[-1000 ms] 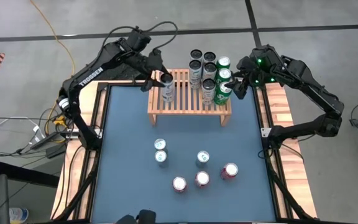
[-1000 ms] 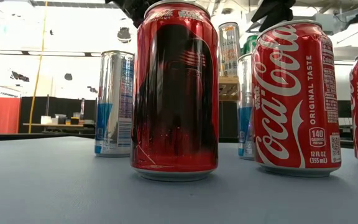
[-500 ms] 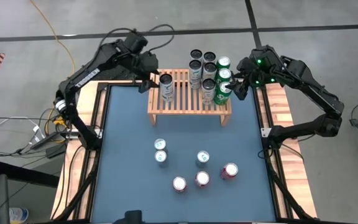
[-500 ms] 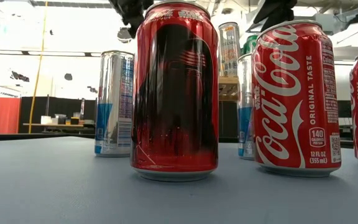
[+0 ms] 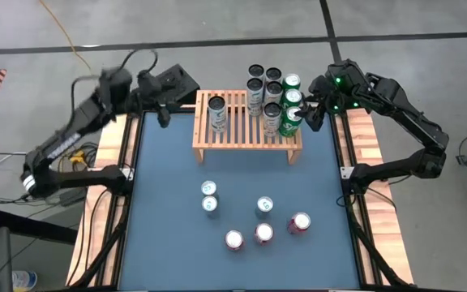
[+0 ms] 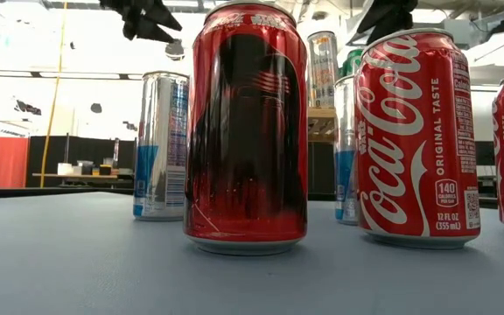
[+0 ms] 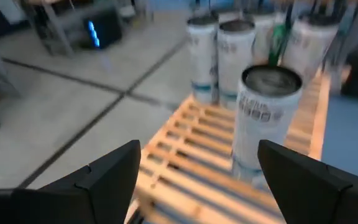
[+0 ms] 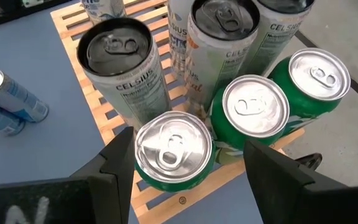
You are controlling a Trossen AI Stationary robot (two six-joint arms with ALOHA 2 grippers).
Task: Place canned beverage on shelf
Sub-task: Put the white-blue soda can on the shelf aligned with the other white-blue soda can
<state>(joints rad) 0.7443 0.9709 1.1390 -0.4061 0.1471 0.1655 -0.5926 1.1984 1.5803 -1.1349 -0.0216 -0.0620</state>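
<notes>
The shelf [image 5: 242, 136], a low light-wood slatted rack, stands at the table's far middle. A silver can [image 5: 216, 113] stands upright alone on its left part. Several silver and green cans crowd its right end. My left gripper [image 5: 164, 112] is open, left of the shelf and clear of it, facing the silver can [image 7: 263, 118]. My right gripper [image 8: 188, 140] is open over the shelf's right near corner. Its fingers stand on either side of an upright green can [image 8: 173, 152], also seen from above [image 5: 292, 122]. My right gripper has one finger [image 8: 122, 163] right beside the green can's side wall [image 8: 143, 173]; I cannot tell whether it touches. The other finger [image 8: 272, 171] stands clear of that can. The can stands upright on the shelf's slats, the fingers slanting down at it from the table's right.
Loose cans stand on the blue mat nearer the front: two blue-silver ones [image 5: 210, 197], another [image 5: 264, 206] and three red ones [image 5: 263, 234]. In the low view the red cans [image 6: 248, 131] fill the foreground. Bare mat lies between them and the shelf.
My left gripper has drawn back from the silver can toward the table's left edge, tipping up closer to level as the arm folded back. The silver can stays upright on the shelf where it was.
</notes>
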